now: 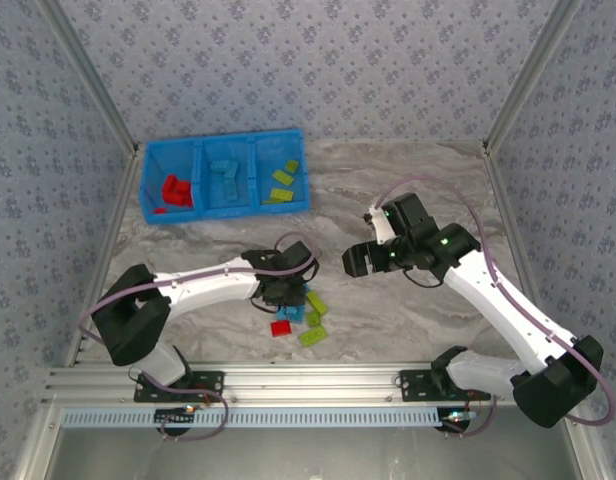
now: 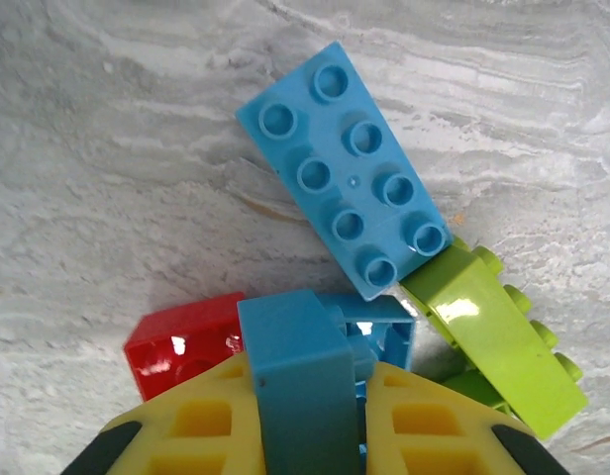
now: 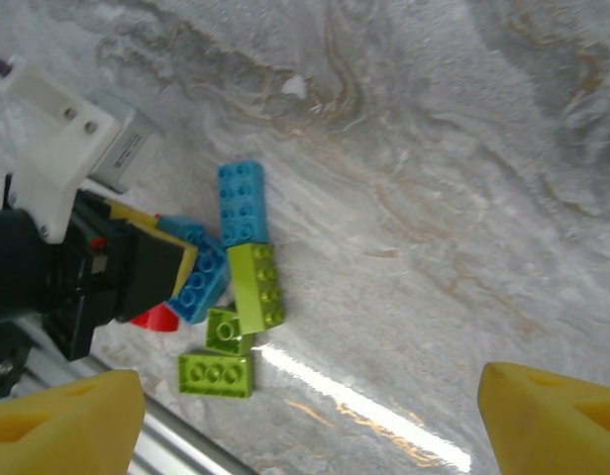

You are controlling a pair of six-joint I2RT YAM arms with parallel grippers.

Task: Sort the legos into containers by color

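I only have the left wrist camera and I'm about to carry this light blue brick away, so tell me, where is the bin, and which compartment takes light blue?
Observer: The bin sits at the far left corner of the table. Other light blue bricks already lie in its middle compartment.
Operator: Is the other arm in my way?
Observer: The right end effector hangs open and empty to the right of the loose pile, not between you and the bin.
Operator: How much green is left down there?
Observer: The right wrist view shows three lime green bricks in the pile. The nearest one lies flat, studs up.
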